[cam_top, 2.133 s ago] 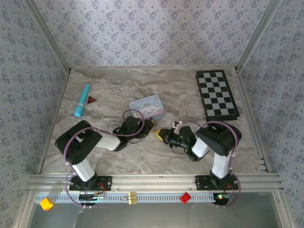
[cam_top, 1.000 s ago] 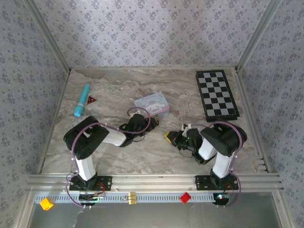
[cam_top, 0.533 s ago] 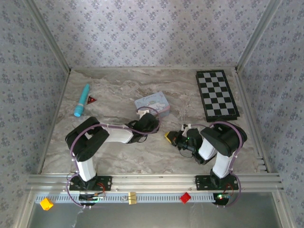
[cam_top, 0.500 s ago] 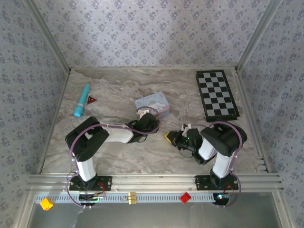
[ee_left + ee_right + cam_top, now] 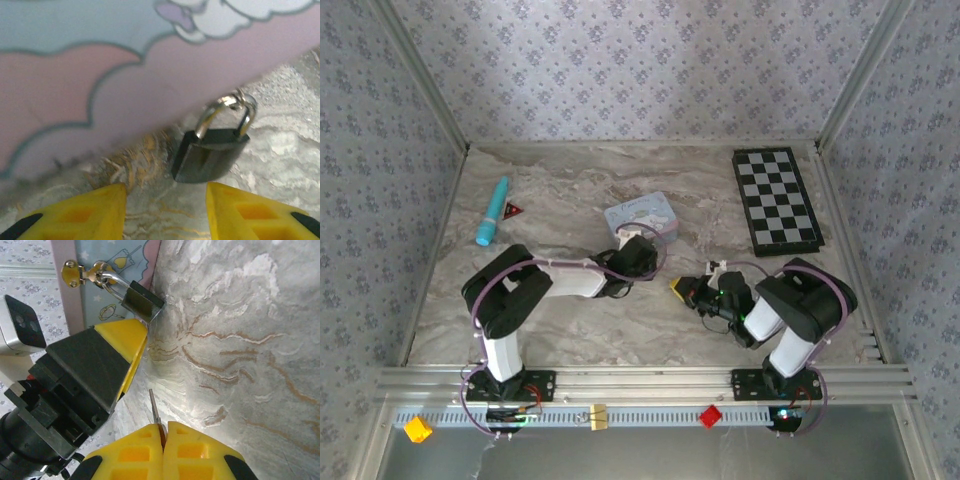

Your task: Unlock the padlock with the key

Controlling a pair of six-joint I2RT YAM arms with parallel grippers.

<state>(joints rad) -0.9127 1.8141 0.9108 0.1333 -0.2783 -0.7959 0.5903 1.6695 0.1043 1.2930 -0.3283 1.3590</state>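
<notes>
The small black padlock [image 5: 210, 156] hangs by its silver shackle from the hasp of the pale blue cartoon tin [image 5: 100, 75] and rests on the marble. My left gripper [image 5: 166, 192] is open, its yellow fingers [image 5: 85, 210] just short of the padlock, nothing between them. In the right wrist view the padlock [image 5: 143, 303] lies against the tin [image 5: 112, 285], beside the left gripper's finger [image 5: 124, 340]. My right gripper [image 5: 164, 427] is shut on the key [image 5: 154, 409], whose thin blade points toward the padlock, a short gap away. From above, the left gripper [image 5: 642, 250] touches the tin [image 5: 640, 215] and the right gripper [image 5: 678, 288] sits right of it.
A black-and-white chessboard [image 5: 777, 200] lies at the back right. A blue tube [image 5: 492, 210] and a small red triangle [image 5: 511, 210] lie at the back left. The table's marble top [image 5: 620, 320] is bare in front of the arms.
My left gripper has come down by the tin's near side and its jaws have widened a little. The tin has shifted slightly right. The right arm has drawn right, still shut on the key.
</notes>
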